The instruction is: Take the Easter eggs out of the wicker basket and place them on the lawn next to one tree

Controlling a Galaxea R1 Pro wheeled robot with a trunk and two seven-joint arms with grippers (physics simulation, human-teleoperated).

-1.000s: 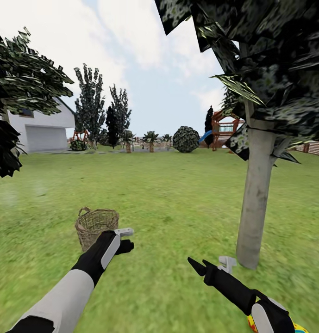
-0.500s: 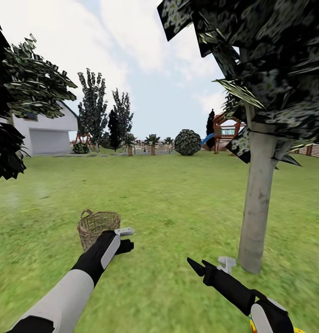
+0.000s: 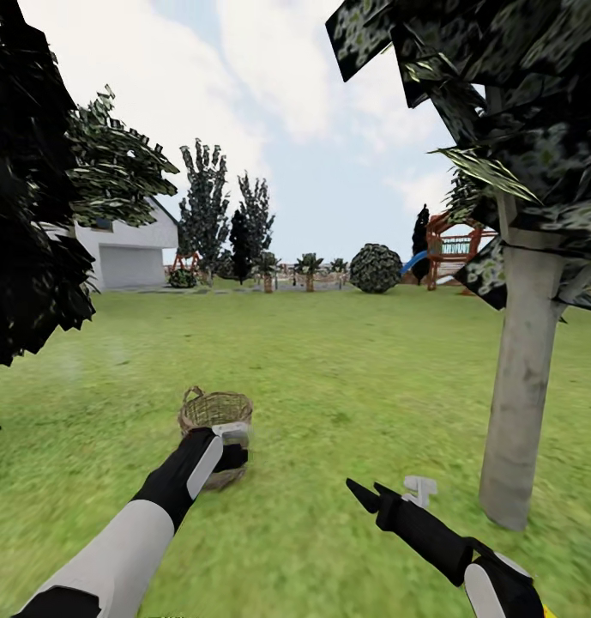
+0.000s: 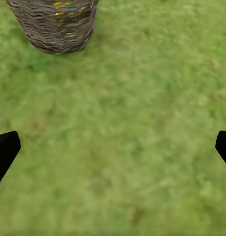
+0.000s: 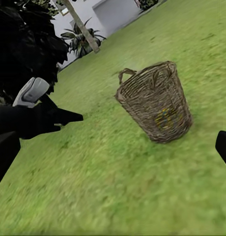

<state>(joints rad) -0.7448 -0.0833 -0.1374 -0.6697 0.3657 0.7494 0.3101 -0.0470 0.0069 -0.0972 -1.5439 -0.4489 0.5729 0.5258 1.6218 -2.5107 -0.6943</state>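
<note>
The wicker basket (image 3: 214, 410) stands upright on the lawn (image 3: 346, 378), just beyond my left gripper (image 3: 237, 455). Yellow, red and blue egg colours (image 5: 167, 118) show through its weave (image 4: 64, 10); how many eggs are inside I cannot tell. The left wrist view has the basket (image 4: 54, 24) ahead of the left gripper (image 4: 113, 147), which is open over bare grass. My right gripper (image 3: 364, 491) hangs open above the grass, left of the pale grey tree trunk (image 3: 522, 386). Its wrist view (image 5: 113, 152) faces the basket (image 5: 155, 103) and the left gripper (image 5: 69, 117). A yellow sliver (image 3: 546, 610) shows by my right forearm.
A dark tree (image 3: 21, 215) with a thin black trunk stands close at the left. Far off are a white house (image 3: 128, 253), more trees, a round bush (image 3: 375, 268) and a playset (image 3: 454, 249). Open grass lies between the basket and the grey trunk.
The whole view has swung left, so basket and trunk sit further right in the picture. The basket now shows right behind my left gripper. Both arms keep their pose.
</note>
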